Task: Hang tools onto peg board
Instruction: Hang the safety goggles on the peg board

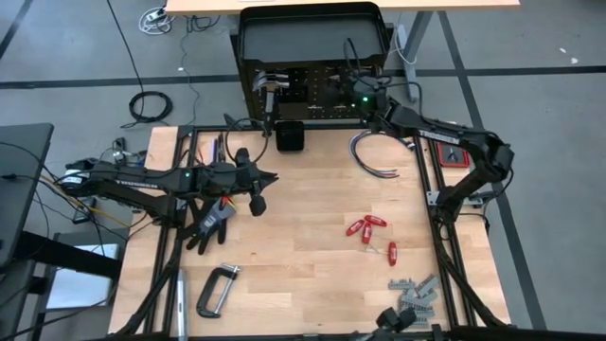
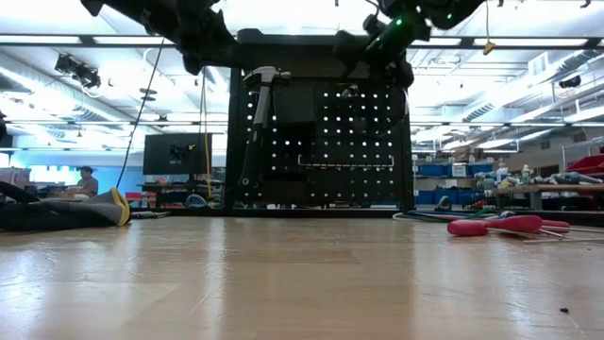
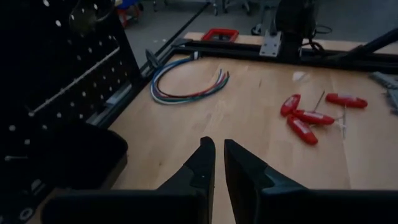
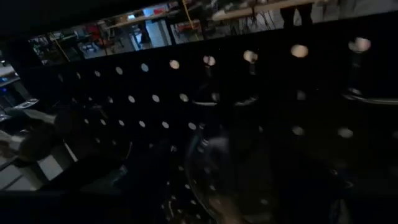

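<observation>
Peg board [image 1: 312,95] stands upright at the far edge of the bench [image 1: 303,275]. High view: a hammer [image 1: 272,87] already hangs on its left part; the right hand [image 1: 352,90] is pressed up to the panel's right part, fingers not discernible. The left hand [image 1: 270,177] hovers over the bench's far-left area. Red-handled drivers [image 1: 369,230], C-clamp [image 1: 216,289] and grey metal pieces [image 1: 417,289] lie unhung.

Low view: hammer [image 2: 257,113] on the board [image 2: 321,142]; right hand [image 2: 377,47] at its top.

Left wrist view: left hand [image 3: 219,163] nearly closed, empty.

Right wrist view: holes of the panel [image 4: 155,93] fill the frame; any held item is unclear.

Judgement: a hanging step is under way; next calls for fine alignment with a peg.
</observation>
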`<state>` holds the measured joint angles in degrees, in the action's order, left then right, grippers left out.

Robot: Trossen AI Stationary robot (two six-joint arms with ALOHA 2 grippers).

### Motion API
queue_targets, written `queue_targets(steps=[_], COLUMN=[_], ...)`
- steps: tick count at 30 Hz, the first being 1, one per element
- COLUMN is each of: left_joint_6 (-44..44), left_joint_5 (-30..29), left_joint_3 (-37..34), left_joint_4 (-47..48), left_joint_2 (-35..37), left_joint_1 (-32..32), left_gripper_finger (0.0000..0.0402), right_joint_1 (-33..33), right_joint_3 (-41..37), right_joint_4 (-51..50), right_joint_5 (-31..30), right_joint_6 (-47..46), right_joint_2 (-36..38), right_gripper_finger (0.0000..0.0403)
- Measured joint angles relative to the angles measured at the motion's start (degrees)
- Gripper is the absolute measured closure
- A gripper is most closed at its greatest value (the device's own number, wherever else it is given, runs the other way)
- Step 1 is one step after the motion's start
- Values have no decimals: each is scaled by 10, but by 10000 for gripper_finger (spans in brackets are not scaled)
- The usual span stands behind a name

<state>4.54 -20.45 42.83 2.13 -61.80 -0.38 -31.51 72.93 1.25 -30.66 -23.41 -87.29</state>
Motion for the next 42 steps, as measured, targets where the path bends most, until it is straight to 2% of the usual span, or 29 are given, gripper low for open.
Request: queue_targets(steps=[5, 8, 10, 16, 23, 25, 31, 38, 42], left_joint_6=[1, 1, 1, 2, 2, 2, 2, 4, 5], left_joint_5=[-7, -7, -7, 2, 4, 4, 4, 4, 4], left_joint_3=[0, 0, 0, 0, 0, 0, 0, 0, 0], left_joint_4=[7, 5, -2, -22, -14, -10, -10, -11, -11], left_joint_2=[0, 0, 0, 0, 0, 0, 0, -1, -1], left_joint_1=[0, 0, 0, -1, -1, -1, -1, -1, -1], left_gripper_finger=[362, 362, 362, 362, 362, 362, 362, 362, 362], right_joint_1=[8, 19, 27, 6, -14, -16, -17, -39, -43], right_joint_3=[0, -3, -8, -9, -9, -9, -9, -8, -8], right_joint_4=[-85, -83, -68, 18, 14, 14, -18, -47, -43], right_joint_5=[42, 115, 129, 111, 82, 77, 57, 50, 51], right_joint_6=[-33, -16, 2, 25, 22, 24, 21, 4, 4], right_joint_2=[32, 33, 25, -19, -27, -18, 11, 17, 24], right_gripper_finger=[134, 146, 166, 269, 389, 394, 370, 395, 386])
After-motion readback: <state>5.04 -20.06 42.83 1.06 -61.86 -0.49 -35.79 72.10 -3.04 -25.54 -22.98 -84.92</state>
